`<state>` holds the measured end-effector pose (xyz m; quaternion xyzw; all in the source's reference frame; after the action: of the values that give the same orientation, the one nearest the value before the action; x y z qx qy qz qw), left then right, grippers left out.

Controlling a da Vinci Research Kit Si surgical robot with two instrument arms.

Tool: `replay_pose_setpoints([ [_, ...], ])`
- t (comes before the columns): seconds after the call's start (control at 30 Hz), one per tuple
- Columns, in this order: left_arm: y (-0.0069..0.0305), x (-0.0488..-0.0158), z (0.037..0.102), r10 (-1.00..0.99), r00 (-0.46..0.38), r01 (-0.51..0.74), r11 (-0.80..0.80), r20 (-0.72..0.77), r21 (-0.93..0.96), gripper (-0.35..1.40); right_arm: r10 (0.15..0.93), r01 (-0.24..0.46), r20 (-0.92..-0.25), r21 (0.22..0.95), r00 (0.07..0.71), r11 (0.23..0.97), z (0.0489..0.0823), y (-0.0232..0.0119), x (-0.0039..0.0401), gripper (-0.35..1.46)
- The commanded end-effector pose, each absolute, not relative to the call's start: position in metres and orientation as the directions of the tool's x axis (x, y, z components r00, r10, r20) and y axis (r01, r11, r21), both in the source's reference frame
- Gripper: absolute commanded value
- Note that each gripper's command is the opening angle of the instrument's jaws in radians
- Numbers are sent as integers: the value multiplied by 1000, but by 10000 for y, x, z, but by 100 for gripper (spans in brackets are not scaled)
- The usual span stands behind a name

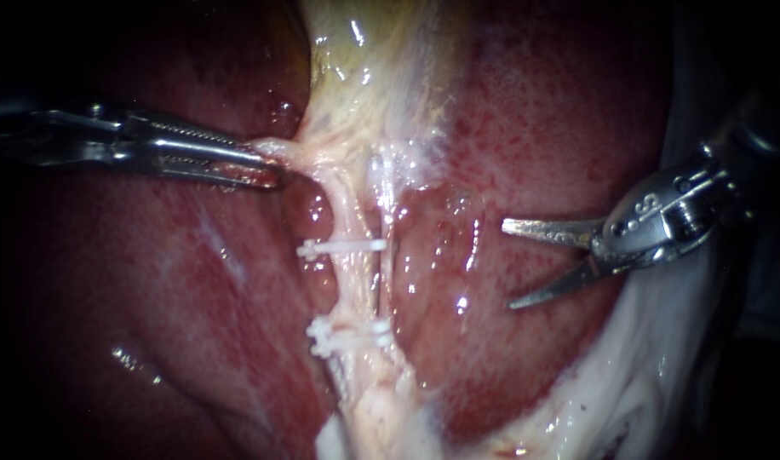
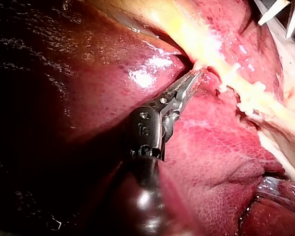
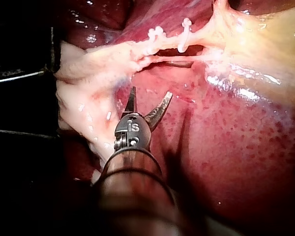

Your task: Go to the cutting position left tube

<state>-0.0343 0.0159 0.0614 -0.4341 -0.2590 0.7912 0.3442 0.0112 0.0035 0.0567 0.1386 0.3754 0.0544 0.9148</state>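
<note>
Left instrument (image 1: 271,167): mine, clamped on pale tissue (image 1: 266,146) at the tubes' upper end.
Right instrument (image 1: 507,265): blades spread wide, holding nothing, over liver (image 1: 526,128), well apart from the tubes.
Left tube (image 1: 349,290): pale strand with a clip (image 1: 339,248) above and a clip pair (image 1: 347,336) below.
Doing it well: I should straddle the bare stretch between the clips, clear of the liver.
Hard to tell: the second tube (image 1: 381,281) lies just beside it, and what lies behind is hidden.

Glossy wet liver (image 1: 194,281), white plastic clips (image 1: 341,248)

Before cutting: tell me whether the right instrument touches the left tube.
Apart: endoscope view shows bare liver between the right instrument and the left tube.
</note>
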Motion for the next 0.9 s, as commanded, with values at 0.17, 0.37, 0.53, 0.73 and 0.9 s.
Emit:
replay_pose_setpoints([
  [0.17, 164, -334, 599, 772, -387, -311, -624, -504, -717, -35, 203, 6, -672, 294, 712, 956, 566, 34, 112, 145],
  [0.37, 181, -312, 566, 783, -361, -332, -616, -507, -714, -35, 203, 8, -673, 296, 711, 955, 566, 34, 113, 145],
  [0.53, 185, -304, 560, 782, -356, -339, -619, -512, -709, -35, 204, 10, -674, 300, 710, 954, 566, 34, 116, 145],
  [0.73, 183, -306, 562, 781, -356, -341, -619, -512, -707, -35, 214, 30, -694, 321, 687, 947, 563, 33, 132, 145],
  [0.9, 183, -306, 563, 781, -356, -341, -620, -513, -707, -35, 275, 32, -708, 387, 651, 921, 564, 27, 155, 145],
])
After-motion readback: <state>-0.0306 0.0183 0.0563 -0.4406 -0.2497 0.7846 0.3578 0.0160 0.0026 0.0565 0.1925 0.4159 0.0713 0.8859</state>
